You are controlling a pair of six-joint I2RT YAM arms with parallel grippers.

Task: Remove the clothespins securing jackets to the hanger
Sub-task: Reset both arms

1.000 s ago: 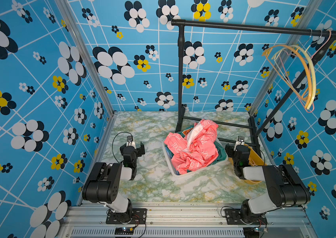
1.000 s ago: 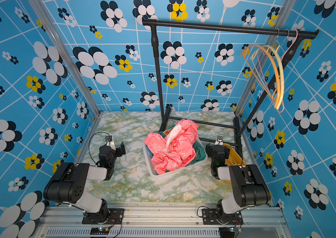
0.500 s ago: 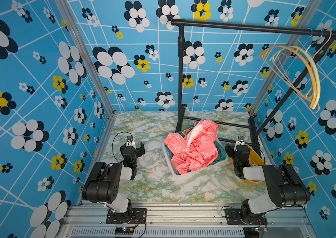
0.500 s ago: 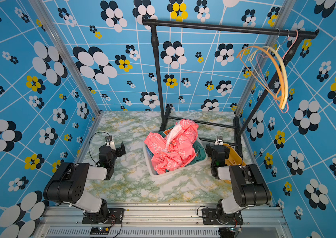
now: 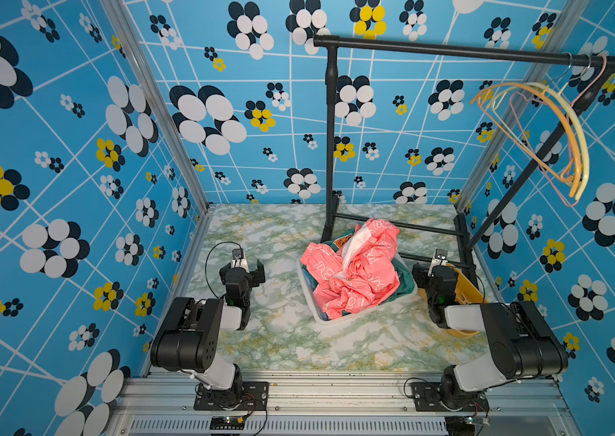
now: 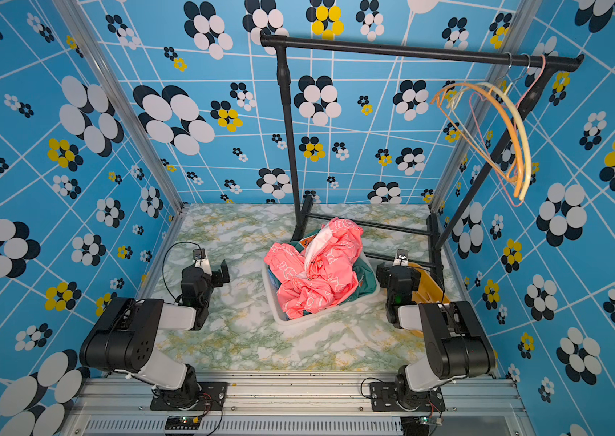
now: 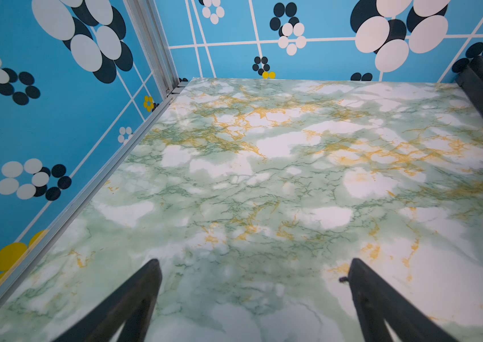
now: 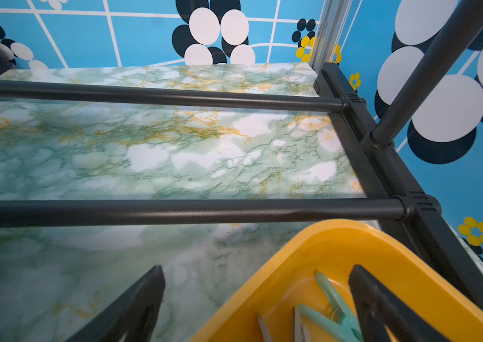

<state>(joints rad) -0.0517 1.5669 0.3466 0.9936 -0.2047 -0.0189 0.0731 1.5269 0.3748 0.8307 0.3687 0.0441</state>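
The jackets lie crumpled in a white basket (image 5: 330, 321) mid-table: the pink jacket (image 5: 355, 275) on top, the teal jacket (image 5: 406, 292) under it. Three bare hangers (image 5: 562, 139) hang at the right end of the black rail (image 5: 449, 49), with no jacket on them. Clothespins lie in a yellow bin (image 8: 338, 237): a pale green clothespin (image 8: 336, 311) and grey ones (image 8: 296, 324). My left gripper (image 7: 253, 262) is open over bare table, left of the basket. My right gripper (image 8: 256, 269) is open and empty, with one finger over the bin.
The rack's black base bars (image 8: 175, 211) run across the table just beyond my right gripper, and its slanted post (image 5: 524, 170) rises at the right. Patterned blue walls close in on three sides. The yellow bin (image 5: 468, 298) sits by the rack's right foot.
The hangers have swung on the rail, to the right. Both arms and the basket stay still.
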